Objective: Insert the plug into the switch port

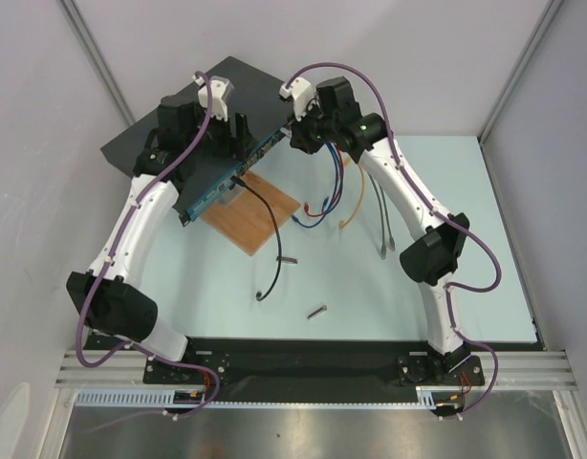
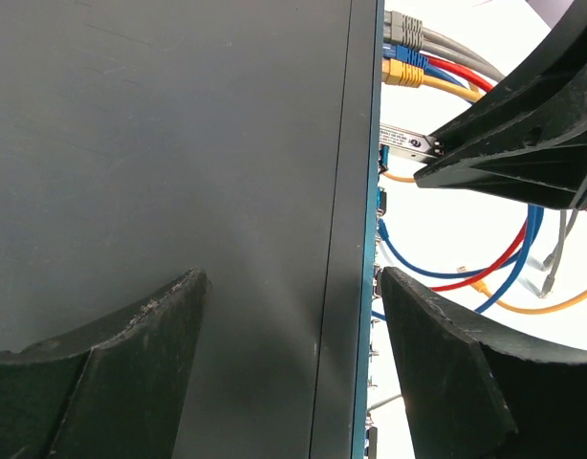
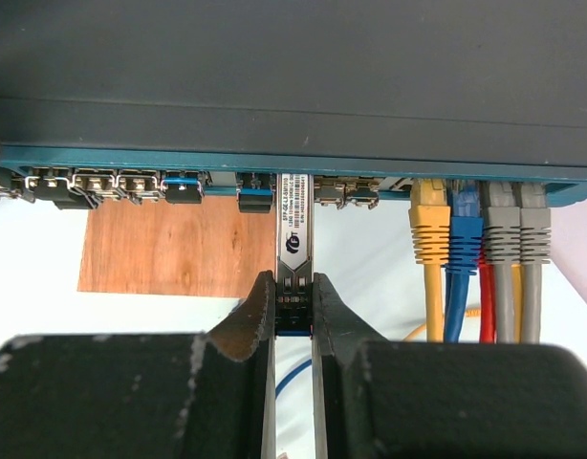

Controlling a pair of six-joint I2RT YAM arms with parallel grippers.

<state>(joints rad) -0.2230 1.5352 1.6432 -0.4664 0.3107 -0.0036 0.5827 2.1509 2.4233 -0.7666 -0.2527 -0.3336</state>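
Note:
The switch is a dark flat box at the back left, its blue port face turned toward the table. My right gripper is shut on the plug, a silver labelled module whose front end sits in a port of the blue face. The plug also shows in the left wrist view. My left gripper is open over the switch's front edge. One finger lies above the top plate. The other finger is just off the blue face.
A brown wooden board lies under the switch's front. Yellow, blue, red and grey cables are plugged in right of the plug and trail over the table. A black cable hangs from another port. Two small loose modules lie mid-table.

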